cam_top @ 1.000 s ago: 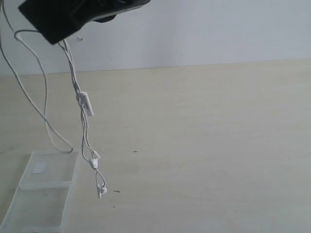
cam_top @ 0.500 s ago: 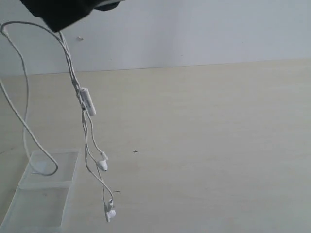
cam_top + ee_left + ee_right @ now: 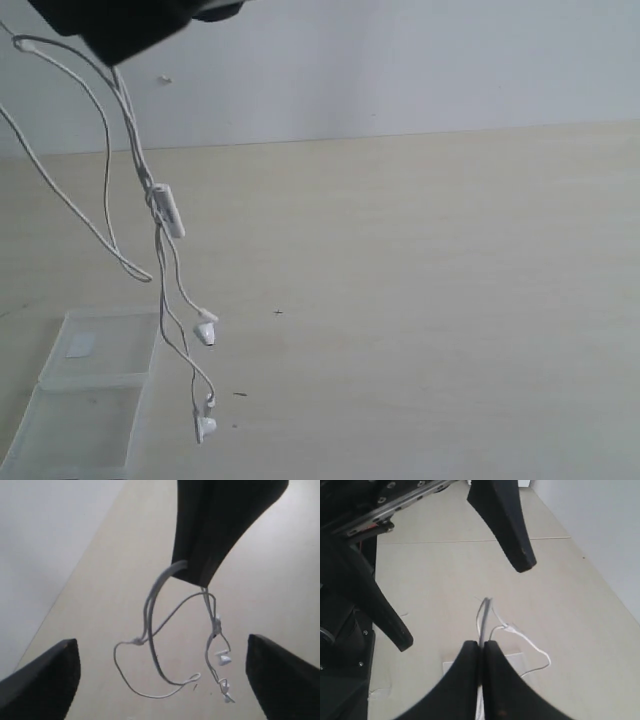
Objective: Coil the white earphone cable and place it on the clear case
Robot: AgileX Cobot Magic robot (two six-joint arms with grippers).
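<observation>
The case (image 3: 95, 375) lies flat on the table (image 3: 450, 300) at far left. Above it the cable (image 3: 168, 210) hangs from the right gripper (image 3: 481, 646), whose fingers are pinched tight on it. Its earbuds (image 3: 205, 330) dangle just right of the case. The left gripper (image 3: 160, 642) gapes wide, empty.

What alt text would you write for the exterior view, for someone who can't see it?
A white earphone cable dangles in the air from a dark tool at the upper left, its two earbuds hanging lowest. A clear case lies open and flat on the pale table at lower left.
</observation>
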